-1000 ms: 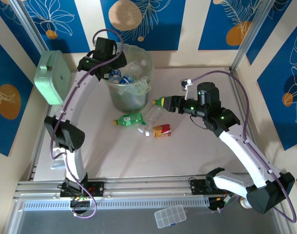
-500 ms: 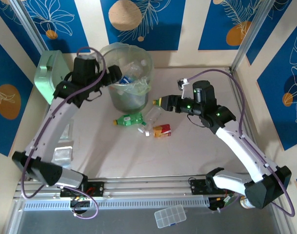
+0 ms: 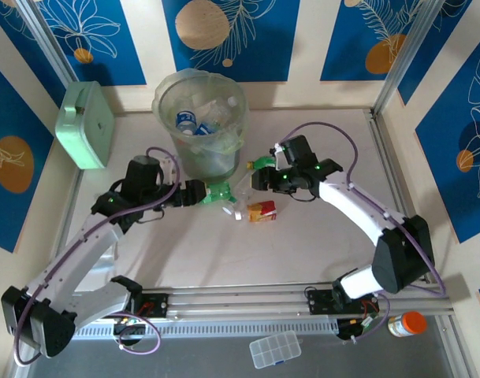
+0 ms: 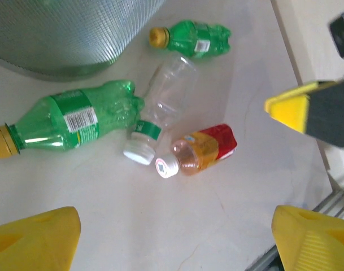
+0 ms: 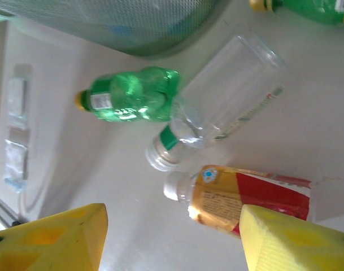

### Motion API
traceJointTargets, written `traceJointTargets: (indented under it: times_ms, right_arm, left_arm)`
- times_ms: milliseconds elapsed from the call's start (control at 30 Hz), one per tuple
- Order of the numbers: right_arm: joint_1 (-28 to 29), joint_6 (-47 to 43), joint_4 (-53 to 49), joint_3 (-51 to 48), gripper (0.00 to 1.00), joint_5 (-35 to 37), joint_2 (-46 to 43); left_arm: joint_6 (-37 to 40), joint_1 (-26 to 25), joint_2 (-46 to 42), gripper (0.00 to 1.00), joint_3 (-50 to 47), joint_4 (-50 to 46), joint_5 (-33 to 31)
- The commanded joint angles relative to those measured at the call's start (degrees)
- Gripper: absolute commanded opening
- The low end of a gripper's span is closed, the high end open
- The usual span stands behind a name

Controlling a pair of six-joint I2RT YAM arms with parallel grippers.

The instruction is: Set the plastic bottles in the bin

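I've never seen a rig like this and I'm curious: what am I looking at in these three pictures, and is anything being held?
It is a white left arm and right arm bolted to a pale table. The wide picture comes from a camera overhead; the other two come from cameras on the wrists, looking past the yellow left fingers and right fingers. Both pairs stand open, holding nothing. Beside the tall translucent round bin, which already holds bottles, lie a green plastic bottle with a yellow cap, a second such green bottle, a clear bottle with a white cap and a small orange-and-red labelled bottle.
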Motion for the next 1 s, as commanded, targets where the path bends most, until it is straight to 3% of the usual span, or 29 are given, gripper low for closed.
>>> traceJointTargets:
  times_ms: [0, 400, 967]
  right_arm:
    - [-0.5, -1.6, -1.0, 0.7, 0.64, -1.2, 3.0]
    - [-1.1, -2.2, 2.1, 1.6, 0.67, -5.2, 12.1]
    - [1.9, -2.6, -1.2, -1.6, 0.70, -6.3, 12.9]
  left_arm:
    - [2.4, -0.3, -2.9, 0.87, -2.6, 2.8, 2.9]
    - [2.7, -0.3, -6.6, 0.88, -6.1, 3.0, 2.5]
    - [4.4, -0.3, -5.6, 0.87, -6.6, 3.7, 4.1]
